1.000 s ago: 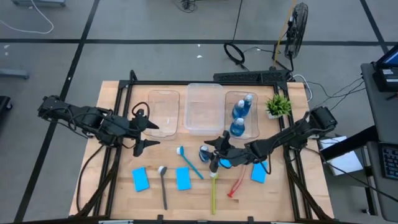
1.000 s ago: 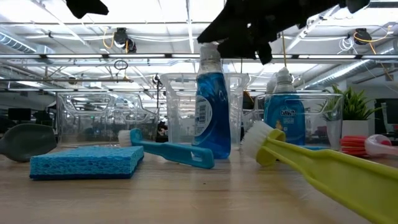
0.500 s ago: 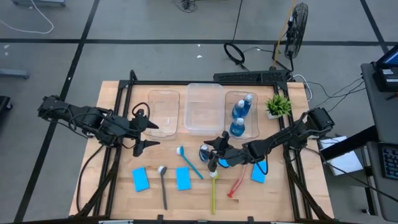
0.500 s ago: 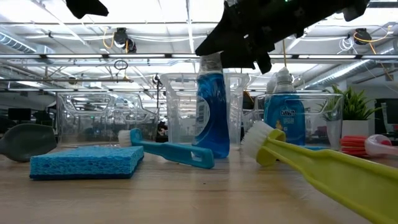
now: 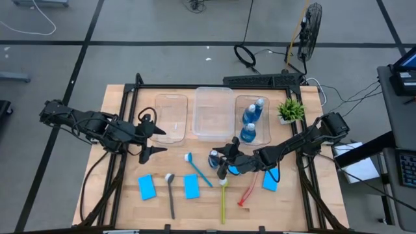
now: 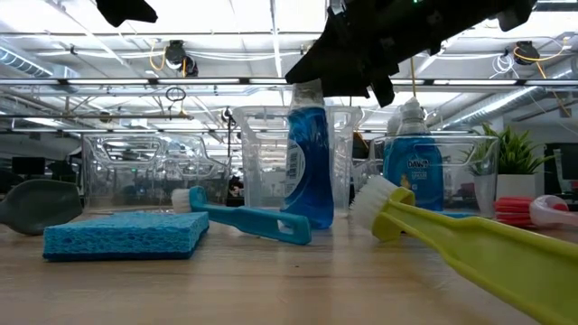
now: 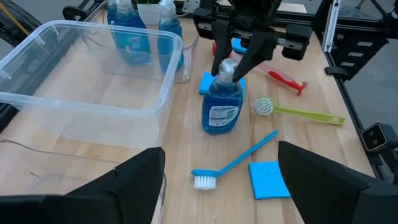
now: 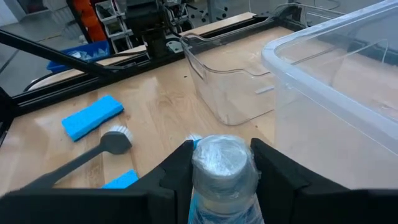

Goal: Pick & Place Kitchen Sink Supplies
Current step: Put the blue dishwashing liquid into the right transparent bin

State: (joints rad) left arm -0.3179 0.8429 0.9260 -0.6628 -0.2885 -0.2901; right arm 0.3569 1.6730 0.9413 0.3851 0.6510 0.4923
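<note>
Low view: nearest the front edge of the surface (image 6: pixel 271 289) lie a blue sponge (image 6: pixel 125 234) and the yellow-green brush (image 6: pixel 470 244), with bare wood between them. Behind stands a blue bottle (image 6: pixel 309 162), upright on the wood, the blue brush (image 6: pixel 244 218) lying just beside its base. The right pincer (image 8: pixel 222 163) sits on this bottle's pale cap (image 8: pixel 222 160), one finger pressed against each side (the bottle's base rests on the wood). In the high view, the red brush (image 5: pixel 249 190) and another sponge (image 5: pixel 270 180) lie near the right edge, the dark brush (image 5: pixel 170 194) and two sponges nearer the front. Farther back, three clear tubs (image 5: pixel 213 112) line the rear; the rightmost holds three bottles (image 5: pixel 251 122). The left pincer (image 5: pixel 148 135) hovers spread over open wood beside the left tub.
</note>
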